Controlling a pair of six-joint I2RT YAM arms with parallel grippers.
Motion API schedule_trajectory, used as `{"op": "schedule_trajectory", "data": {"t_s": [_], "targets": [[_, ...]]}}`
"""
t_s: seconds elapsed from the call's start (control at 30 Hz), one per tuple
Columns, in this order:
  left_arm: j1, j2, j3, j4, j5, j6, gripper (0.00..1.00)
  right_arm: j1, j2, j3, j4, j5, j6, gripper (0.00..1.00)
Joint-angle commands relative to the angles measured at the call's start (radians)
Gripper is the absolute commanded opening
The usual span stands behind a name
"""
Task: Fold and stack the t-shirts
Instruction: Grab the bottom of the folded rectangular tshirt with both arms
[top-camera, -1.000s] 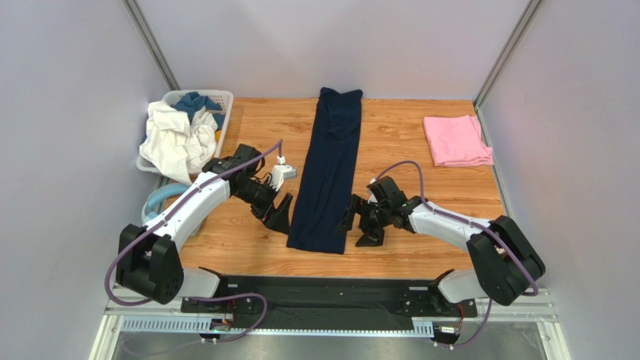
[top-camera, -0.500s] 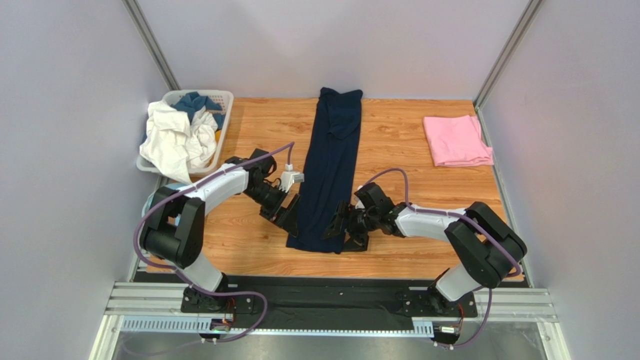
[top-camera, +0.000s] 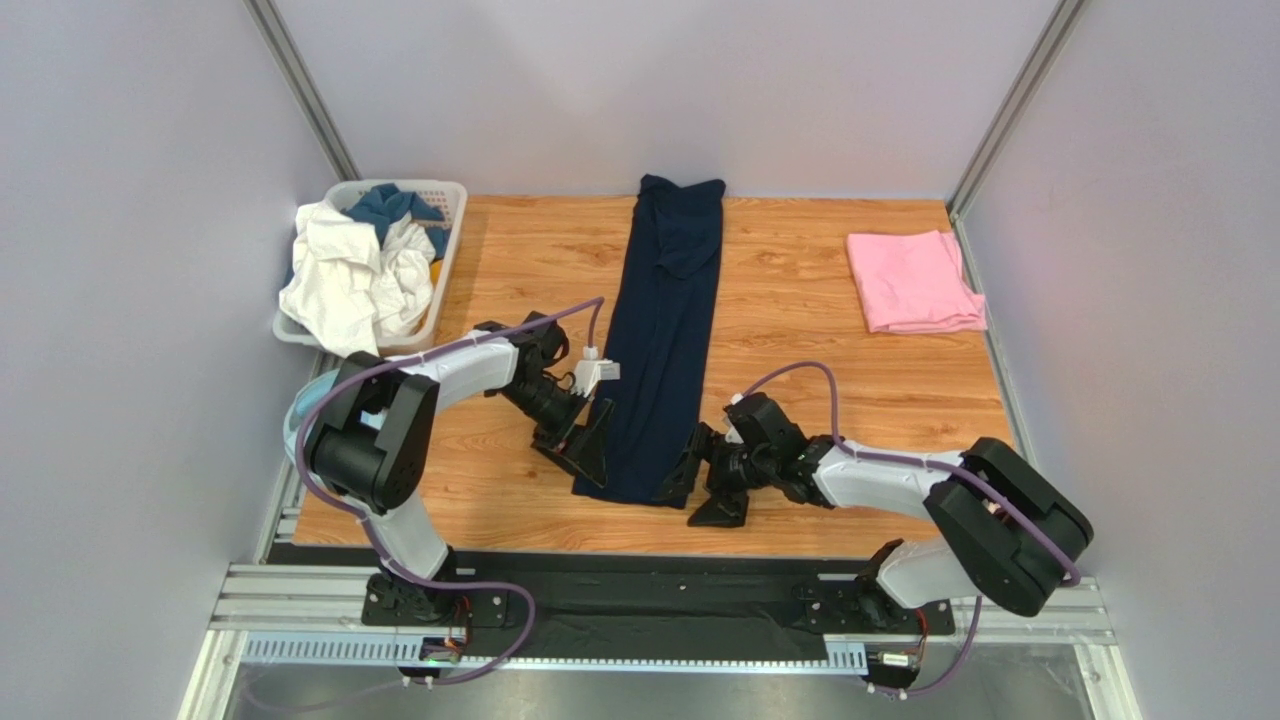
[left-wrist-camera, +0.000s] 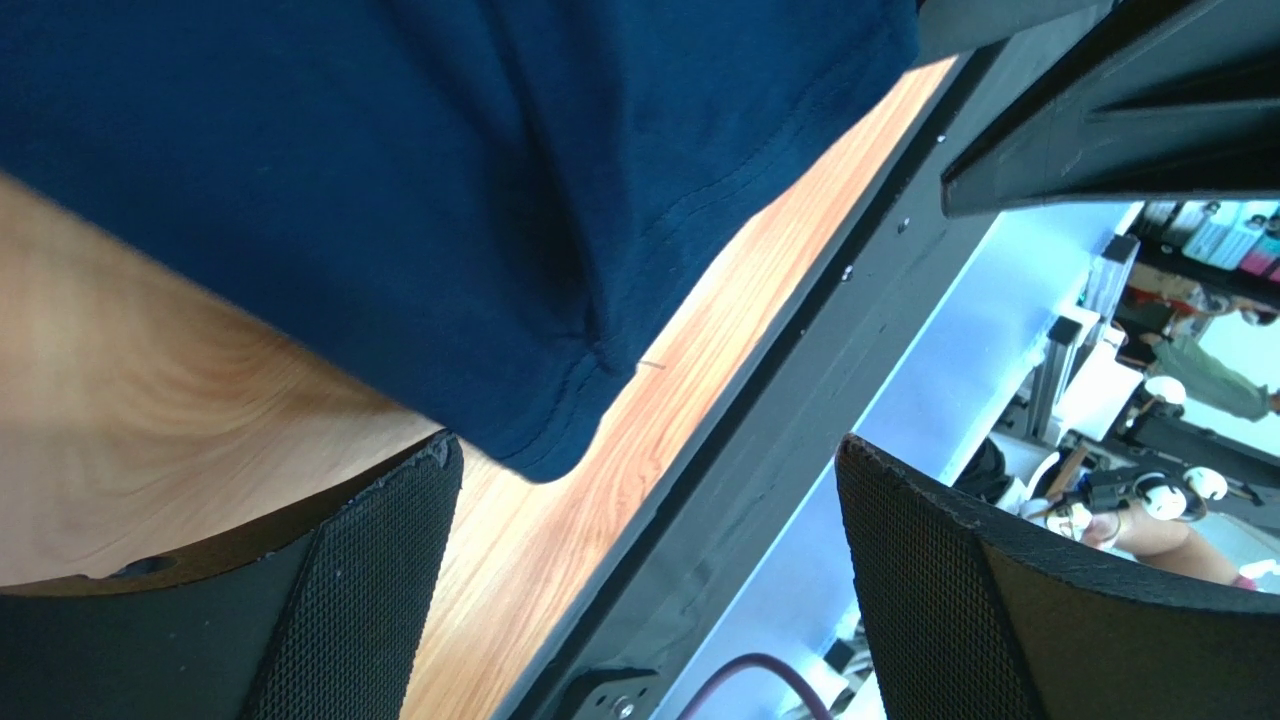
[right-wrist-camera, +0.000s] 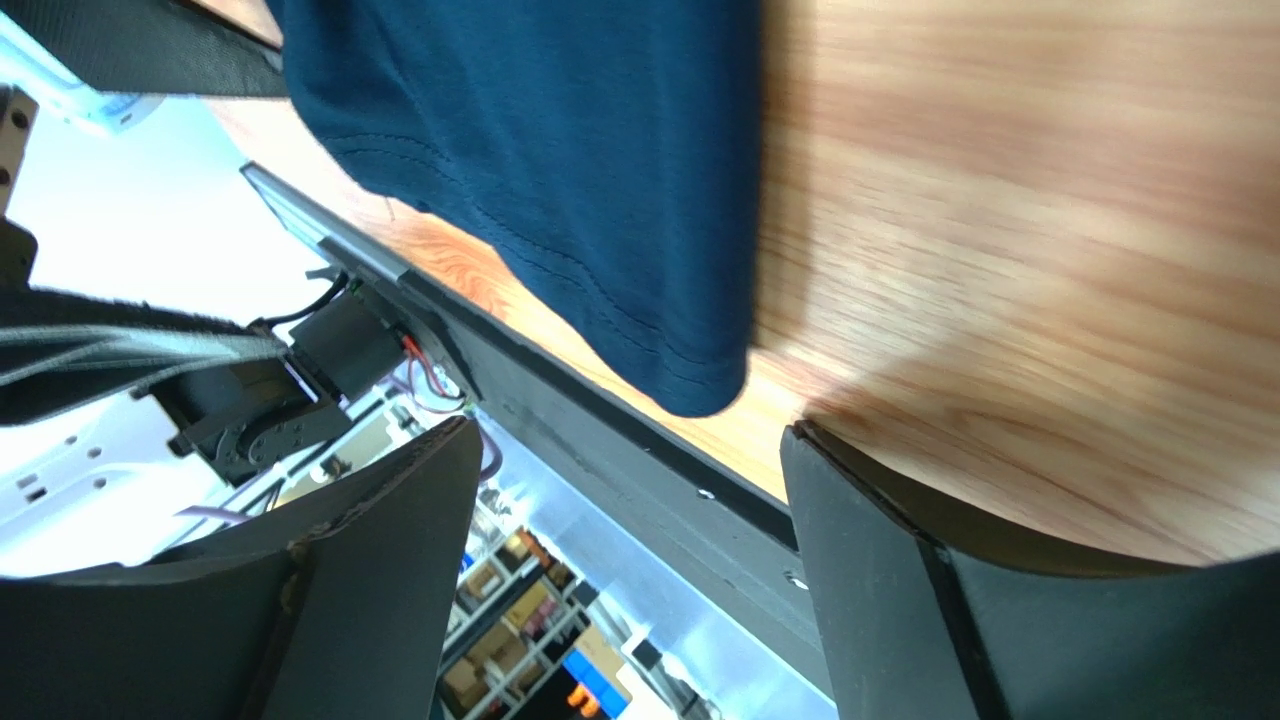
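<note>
The left arm (top-camera: 443, 365) and right arm (top-camera: 887, 473) are showing white shells over black joints, purple cables (top-camera: 789, 369) are looping along them, and left end effector (left-wrist-camera: 646, 450) is wearing black mesh-textured pads (left-wrist-camera: 376, 585).

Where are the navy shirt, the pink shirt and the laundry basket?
navy shirt (top-camera: 661, 345), top view, middle of the long strip.
pink shirt (top-camera: 911, 281), top view, centre of the cloth.
laundry basket (top-camera: 454, 225), top view, right rim.
</note>
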Motion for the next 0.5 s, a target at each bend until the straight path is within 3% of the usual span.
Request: {"op": "schedule_trajectory", "data": {"t_s": [0.0, 0.47], "targets": [[-0.028, 0.015, -0.007, 0.025, 0.027, -0.030, 1.00, 0.005, -0.023, -0.016, -0.038, 0.083, 0.000, 0.79], [-0.029, 0.019, -0.036, 0.059, 0.001, -0.078, 1.00, -0.035, 0.127, 0.010, 0.038, 0.060, -0.023, 0.73]]}}
